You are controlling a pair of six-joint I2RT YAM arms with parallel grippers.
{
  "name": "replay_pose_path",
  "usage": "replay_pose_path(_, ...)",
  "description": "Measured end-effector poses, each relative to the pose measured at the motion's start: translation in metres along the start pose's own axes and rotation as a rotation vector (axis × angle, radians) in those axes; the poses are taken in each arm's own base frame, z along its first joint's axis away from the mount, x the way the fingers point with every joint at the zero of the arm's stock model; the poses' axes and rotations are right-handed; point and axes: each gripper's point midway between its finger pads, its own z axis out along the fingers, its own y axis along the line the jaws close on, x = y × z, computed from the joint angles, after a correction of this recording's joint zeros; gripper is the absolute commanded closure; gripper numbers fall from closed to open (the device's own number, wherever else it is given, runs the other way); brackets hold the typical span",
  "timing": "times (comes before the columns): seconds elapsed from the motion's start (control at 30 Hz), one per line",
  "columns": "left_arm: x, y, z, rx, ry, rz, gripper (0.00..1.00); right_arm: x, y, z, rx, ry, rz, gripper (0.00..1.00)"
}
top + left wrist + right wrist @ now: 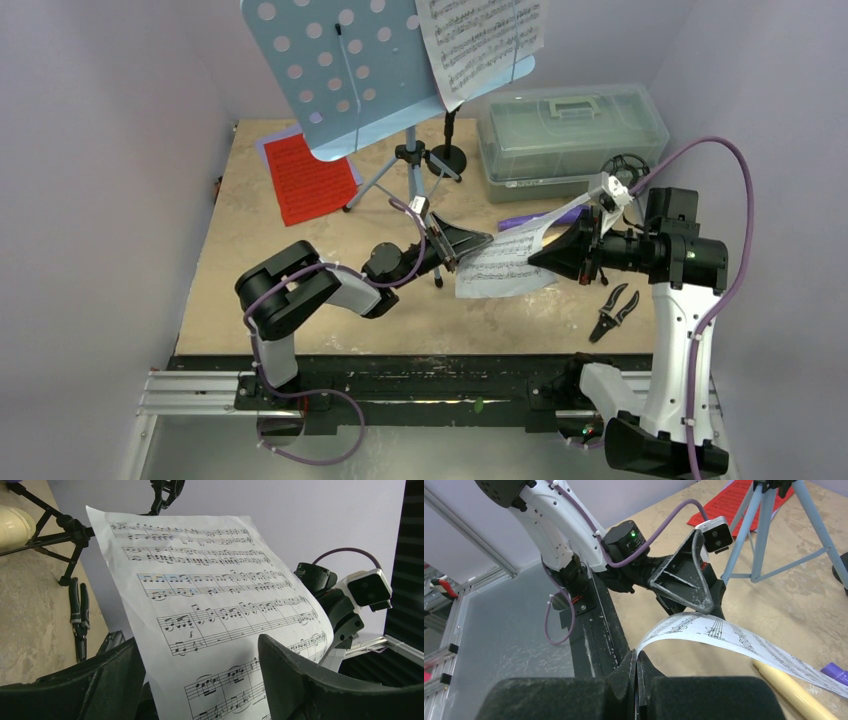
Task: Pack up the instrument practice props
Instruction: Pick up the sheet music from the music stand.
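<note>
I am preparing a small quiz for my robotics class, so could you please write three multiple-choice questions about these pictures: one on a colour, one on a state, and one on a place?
1. What colour is the perforated music rest?
A. red
B. light blue
C. black

2. In what state is the right gripper?
A. open, holding nothing
B. shut, with nothing between its fingers
C. shut on a sheet of music

3. Where is the red folder?
A. flat on the table, left of the tripod legs
B. on the music rest
C. in the right gripper

Answers:
1 B: the top view shows its pale blue plate.
2 C: the right wrist view shows the paper coming out from between the closed fingers.
3 A: the top view shows it lying on the table beside the legs.
</note>
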Motion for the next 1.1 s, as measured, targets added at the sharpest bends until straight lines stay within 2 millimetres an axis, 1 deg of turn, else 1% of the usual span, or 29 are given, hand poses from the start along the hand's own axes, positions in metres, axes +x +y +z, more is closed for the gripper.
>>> replay_pose_path(0.07,-0.003,0.001,0.000,-0.004,-0.010,-0.009,0.37,0.000,0.004,0.000,-0.004,0.000,-0.014,1.00)
replay_pose_path(0.17,-0.011,0.004,0.001,-0.009,-0.029,-0.020,0.51,0.000,0.008,0.000,-0.006,0.001,-0.027,1.00)
replay_pose_path(0.3,-0.026,0.000,0.003,0.002,-0.056,-0.012,0.80,0.002,0.008,-0.001,0.009,0.010,-0.038,1.00)
replay_pose_path(0.37,-0.032,-0.001,0.003,0.006,-0.064,-0.006,0.97,0.003,0.009,-0.001,0.013,0.012,-0.043,1.00)
replay_pose_path(0.4,-0.035,-0.001,0.002,0.005,-0.066,-0.003,1.00,0.004,0.009,-0.001,0.014,0.013,-0.044,1.00)
replay_pose_path(0.5,-0.039,-0.002,0.000,0.008,-0.057,0.007,1.00,0.008,0.007,-0.002,0.027,0.024,-0.048,1.00)
replay_pose_path(0.6,-0.040,-0.007,-0.001,0.018,-0.044,0.026,1.00,0.009,0.006,-0.002,0.028,0.027,-0.050,1.00)
replay_pose_path(0.63,-0.041,-0.009,-0.001,0.024,-0.043,0.034,1.00,0.009,0.006,-0.002,0.028,0.027,-0.050,0.98)
replay_pose_path(0.67,-0.041,-0.013,-0.002,0.031,-0.039,0.044,1.00,0.009,0.006,-0.002,0.029,0.027,-0.050,0.94)
replay_pose_path(0.7,-0.042,-0.017,-0.003,0.039,-0.037,0.053,1.00,0.009,0.005,-0.002,0.029,0.028,-0.047,0.85)
replay_pose_path(0.77,-0.043,-0.026,-0.006,0.055,-0.035,0.070,1.00,0.011,0.003,-0.001,0.033,0.031,-0.036,0.59)
replay_pose_path(0.83,-0.044,-0.037,-0.009,0.078,-0.032,0.094,1.00,0.013,0.001,-0.001,0.039,0.036,-0.019,0.40)
replay_pose_path(0.87,-0.045,-0.044,-0.011,0.090,-0.033,0.109,1.00,0.014,0.000,-0.001,0.043,0.038,-0.016,0.32)
replay_pose_path(0.93,-0.045,-0.053,-0.015,0.108,-0.030,0.134,1.00,0.015,-0.004,0.000,0.050,0.043,-0.004,0.20)
replay_pose_path(1.0,-0.046,-0.062,-0.020,0.125,-0.026,0.168,1.00,0.015,-0.007,0.000,0.053,0.044,0.003,0.11)
replay_pose_path(1.07,-0.047,-0.067,-0.025,0.136,-0.018,0.206,1.00,0.014,-0.010,0.001,0.054,0.043,0.008,0.03)
replay_pose_path(1.1,-0.045,-0.071,-0.029,0.144,-0.010,0.237,1.00,0.014,-0.011,0.001,0.055,0.042,0.010,0.01)
